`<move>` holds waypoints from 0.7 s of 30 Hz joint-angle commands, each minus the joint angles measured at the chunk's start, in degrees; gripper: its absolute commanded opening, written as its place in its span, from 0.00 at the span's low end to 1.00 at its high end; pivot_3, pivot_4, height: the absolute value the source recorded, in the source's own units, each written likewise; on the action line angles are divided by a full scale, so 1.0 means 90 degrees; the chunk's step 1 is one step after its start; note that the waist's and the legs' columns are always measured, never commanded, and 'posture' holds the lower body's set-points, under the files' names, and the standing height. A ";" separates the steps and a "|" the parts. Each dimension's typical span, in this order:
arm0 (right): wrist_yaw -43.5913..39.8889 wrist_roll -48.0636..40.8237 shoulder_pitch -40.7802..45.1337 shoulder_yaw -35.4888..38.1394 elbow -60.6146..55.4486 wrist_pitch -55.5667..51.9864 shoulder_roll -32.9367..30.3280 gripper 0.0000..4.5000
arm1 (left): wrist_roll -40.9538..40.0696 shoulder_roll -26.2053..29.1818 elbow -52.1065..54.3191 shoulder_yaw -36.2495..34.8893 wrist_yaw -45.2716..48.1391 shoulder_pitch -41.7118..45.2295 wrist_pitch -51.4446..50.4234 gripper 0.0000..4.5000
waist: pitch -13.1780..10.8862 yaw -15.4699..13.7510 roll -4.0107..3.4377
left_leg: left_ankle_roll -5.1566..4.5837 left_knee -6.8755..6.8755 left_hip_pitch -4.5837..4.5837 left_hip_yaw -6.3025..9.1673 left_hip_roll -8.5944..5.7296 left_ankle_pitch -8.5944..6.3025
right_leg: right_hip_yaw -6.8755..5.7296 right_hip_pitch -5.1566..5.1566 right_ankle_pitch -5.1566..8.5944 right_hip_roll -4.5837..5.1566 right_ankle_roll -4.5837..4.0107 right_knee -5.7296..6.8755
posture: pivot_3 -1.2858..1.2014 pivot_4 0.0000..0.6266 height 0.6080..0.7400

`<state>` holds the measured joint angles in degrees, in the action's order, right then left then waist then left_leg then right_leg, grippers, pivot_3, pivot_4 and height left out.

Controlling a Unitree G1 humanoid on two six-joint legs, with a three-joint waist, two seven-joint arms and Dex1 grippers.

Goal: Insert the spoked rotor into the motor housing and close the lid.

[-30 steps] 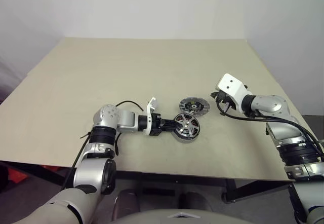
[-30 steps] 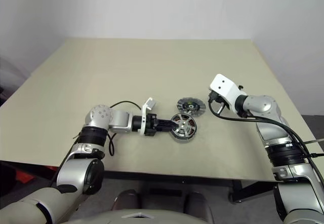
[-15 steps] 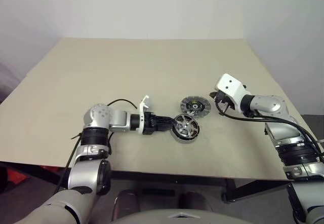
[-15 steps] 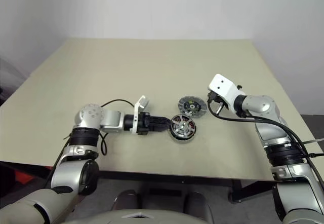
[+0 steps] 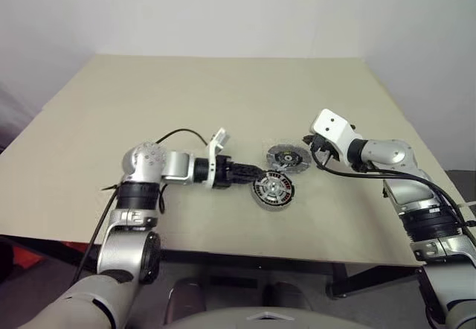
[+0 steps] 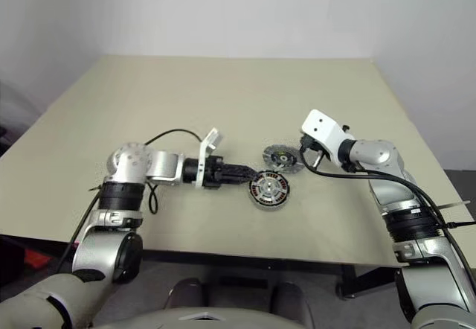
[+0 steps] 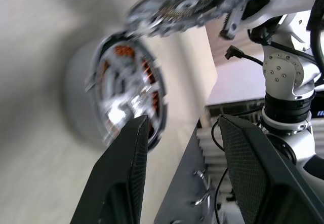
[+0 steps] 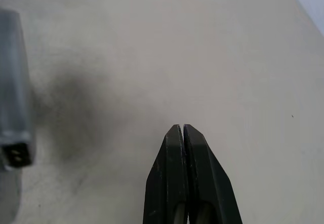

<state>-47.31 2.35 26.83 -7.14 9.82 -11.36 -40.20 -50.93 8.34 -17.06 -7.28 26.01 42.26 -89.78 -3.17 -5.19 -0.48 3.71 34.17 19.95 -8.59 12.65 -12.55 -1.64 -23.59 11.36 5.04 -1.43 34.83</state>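
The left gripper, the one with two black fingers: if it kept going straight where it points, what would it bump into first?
Most likely the round dark motor housing with copper windings, with the shiny silver spoked rotor sitting in it. The left gripper, fingers apart, points right at it, though it may pass just above.

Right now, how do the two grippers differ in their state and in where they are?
The left gripper is open, with a clear gap between its fingers; the right gripper is shut, its fingers pressed together. The left one points at the housing with the rotor in it, just beside its rim; the right one sits beyond the lid, on the other side. Both hold nothing and hover low over the table.
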 commanded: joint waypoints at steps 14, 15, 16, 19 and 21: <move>0.0104 -0.0016 0.0020 0.0160 -0.0279 0.0075 -0.0048 0.00 | 0.0672 -0.0421 -0.0755 0.0722 0.0835 0.0534 0.0580 0.00 | 0.0000 -0.0034 0.0000 | -0.0017 0.0000 0.0010 0.0000 -0.0003 0.0009 | 0.0000 -0.0008 0.0000 0.0003 -0.0001 -0.0001 | 0.52 0.00 1.00; 0.0105 -0.0020 0.0019 0.0161 -0.0290 0.0069 -0.0045 0.00 | 0.0746 -0.0467 -0.0845 0.0755 0.0822 0.0562 0.0624 0.00 | 0.0000 -0.0034 0.0000 | -0.0017 0.0000 0.0011 0.0000 -0.0004 0.0010 | 0.0000 -0.0008 0.0000 0.0003 0.0000 -0.0001 | 0.52 0.00 1.00; 0.0105 -0.0022 0.0017 0.0161 -0.0298 0.0071 -0.0045 0.00 | 0.0855 -0.0523 -0.0997 0.0767 0.0765 0.0596 0.0706 0.00 | 0.0000 -0.0034 0.0000 | -0.0018 0.0000 0.0010 0.0000 -0.0006 0.0010 | 0.0001 -0.0008 0.0000 0.0004 -0.0001 -0.0001 | 0.52 0.00 1.00; 0.0122 -0.0032 0.0021 0.0172 -0.0320 0.0065 -0.0034 0.00 | 0.1335 -0.0660 -0.1636 0.0839 0.0466 0.0721 0.0958 0.00 | 0.0000 -0.0031 0.0001 | -0.0020 0.0000 0.0011 0.0000 -0.0007 0.0010 | 0.0001 -0.0008 0.0000 0.0004 0.0000 -0.0002 | 0.52 0.00 1.00; 0.0132 -0.0056 0.0026 0.0173 -0.0356 0.0055 -0.0009 0.00 | 0.1648 -0.0664 -0.1870 0.1104 0.0411 0.0704 0.1036 0.00 | -0.0001 -0.0024 0.0002 | -0.0020 0.0000 0.0010 0.0000 -0.0006 0.0010 | 0.0001 -0.0008 0.0000 0.0003 0.0000 -0.0002 | 0.52 0.00 1.00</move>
<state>-46.51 2.31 26.14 -7.10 9.12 -11.39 -40.23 -39.54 1.94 -32.24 0.75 30.94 47.52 -81.61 -3.18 -5.40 -0.46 3.53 34.16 20.02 -8.58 12.61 -12.46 -1.63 -23.65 11.36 5.06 -1.43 34.81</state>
